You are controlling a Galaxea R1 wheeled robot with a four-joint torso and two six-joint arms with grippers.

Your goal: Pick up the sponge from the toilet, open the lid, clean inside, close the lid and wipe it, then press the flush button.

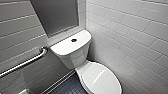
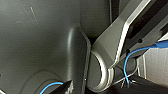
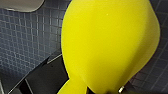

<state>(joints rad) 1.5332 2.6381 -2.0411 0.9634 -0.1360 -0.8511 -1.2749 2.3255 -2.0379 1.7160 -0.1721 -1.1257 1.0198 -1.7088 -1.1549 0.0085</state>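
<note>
Above the dark tiled floor (image 3: 25, 45), the right gripper (image 3: 100, 88) pinches the sponge (image 3: 107, 42), while the lid (image 1: 102, 80) of the toilet (image 1: 72, 51) lies closed.

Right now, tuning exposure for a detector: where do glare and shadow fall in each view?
Head view: a bright streak on the lid, shade on the toilet under its tank top, wall-tile lines slanting. Left wrist view: dim grey, one highlight along the robot's bar. Right wrist view: the sponge shaded down its right side and near the grip, no glare.
</note>
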